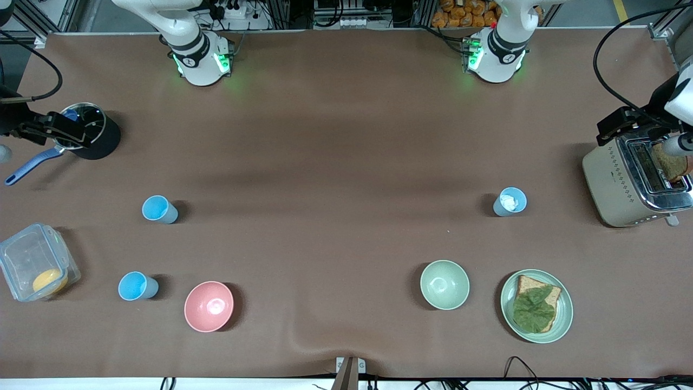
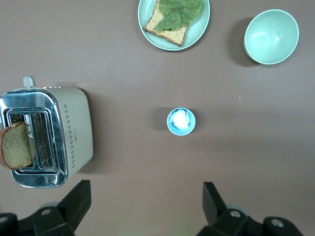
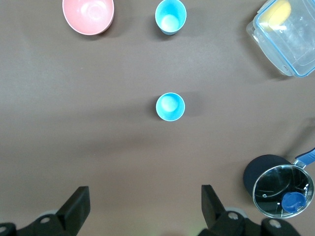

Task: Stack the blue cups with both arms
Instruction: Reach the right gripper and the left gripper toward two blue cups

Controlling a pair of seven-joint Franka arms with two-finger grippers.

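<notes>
Blue cups (image 1: 159, 209) apart; pink bowl (image 1: 209, 306) beside one; left tool (image 2: 145, 206), right tool (image 3: 142, 206) agape aloft.

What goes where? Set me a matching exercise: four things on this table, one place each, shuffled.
Things:
1. pink bowl
2. pale green bowl
3. toaster
4. clear container

Places:
A. at the left arm's end of the table, holding a bread slice
B. beside the plate with bread and a leaf
C. at the right arm's end, holding something yellow
D. beside the blue cup nearest the front camera

Pairs: 1-D, 2-B, 3-A, 4-C
</notes>
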